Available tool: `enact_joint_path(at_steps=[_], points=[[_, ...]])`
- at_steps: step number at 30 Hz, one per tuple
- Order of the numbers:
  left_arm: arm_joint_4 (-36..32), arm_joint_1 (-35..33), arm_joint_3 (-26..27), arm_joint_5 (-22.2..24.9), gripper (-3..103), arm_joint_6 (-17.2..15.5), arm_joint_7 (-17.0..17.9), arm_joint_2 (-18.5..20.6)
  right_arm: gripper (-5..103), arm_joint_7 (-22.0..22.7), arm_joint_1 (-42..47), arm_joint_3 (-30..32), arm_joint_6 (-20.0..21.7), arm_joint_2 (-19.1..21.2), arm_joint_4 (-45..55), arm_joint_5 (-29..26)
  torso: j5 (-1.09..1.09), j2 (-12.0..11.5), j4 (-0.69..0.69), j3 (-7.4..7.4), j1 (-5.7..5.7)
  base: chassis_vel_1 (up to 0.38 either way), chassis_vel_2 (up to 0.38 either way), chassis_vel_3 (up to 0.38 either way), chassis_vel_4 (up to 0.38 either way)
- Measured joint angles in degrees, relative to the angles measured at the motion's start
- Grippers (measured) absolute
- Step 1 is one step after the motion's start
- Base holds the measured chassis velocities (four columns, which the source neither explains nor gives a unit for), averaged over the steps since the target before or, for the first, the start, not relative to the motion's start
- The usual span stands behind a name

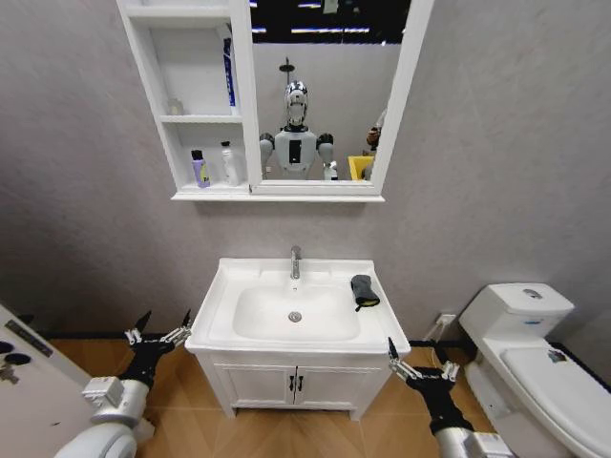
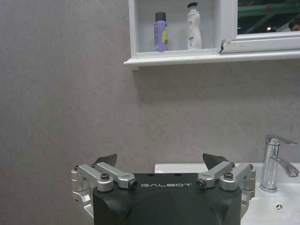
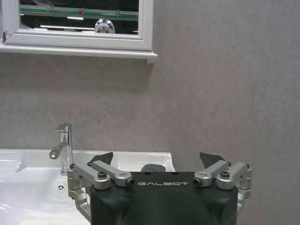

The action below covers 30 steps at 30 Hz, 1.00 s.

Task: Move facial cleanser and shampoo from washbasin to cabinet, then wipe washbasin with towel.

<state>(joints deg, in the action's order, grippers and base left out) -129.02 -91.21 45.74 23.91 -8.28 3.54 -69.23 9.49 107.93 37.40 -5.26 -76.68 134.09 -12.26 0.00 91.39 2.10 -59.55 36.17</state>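
Observation:
The white washbasin (image 1: 221,315) stands in front of me, and the dark towel (image 1: 364,290) lies on its right rim beside the chrome faucet (image 1: 295,261). Up on the wall, the cabinet (image 1: 153,86) holds a purple bottle (image 1: 200,169) and a white bottle (image 1: 229,164) in its lowest compartment; I cannot tell which is the facial cleanser and which the shampoo. My left gripper (image 1: 158,329) hangs open, low beside the basin's left edge. My right gripper (image 1: 420,363) is open at the basin's front right corner. The right wrist view shows the towel (image 3: 153,167) just beyond the open fingers.
A white toilet (image 1: 535,343) stands at the right. Below the basin is a two-door vanity (image 1: 291,382). The mirror (image 1: 325,95) joins the cabinet. A white panel (image 1: 19,382) is at the lower left. Wooden floor lies on both sides of the vanity.

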Motion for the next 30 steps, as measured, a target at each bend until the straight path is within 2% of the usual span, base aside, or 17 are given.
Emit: enact_joint_path(at_steps=[18, 30], points=[[0.0, 0.0, 0.0, 0.0, 100, 0.0, 0.0, 0.0, 100, 0.2, -0.1, 0.0, 0.1, 0.0, -0.2, 0.0, 0.0, 0.0, 0.0, -0.01, 0.03, 0.003, -0.003, -0.003, 0.004], [0.0, 0.0, 0.0, 0.0, 100, 0.0, 0.0, 0.0, 100, 0.2, -0.2, 0.0, 0.2, 0.0, -0.2, -0.1, -0.03, 0.0, -0.01, 0.01, -0.02, 0.17, -0.176, -0.17, 0.169]])
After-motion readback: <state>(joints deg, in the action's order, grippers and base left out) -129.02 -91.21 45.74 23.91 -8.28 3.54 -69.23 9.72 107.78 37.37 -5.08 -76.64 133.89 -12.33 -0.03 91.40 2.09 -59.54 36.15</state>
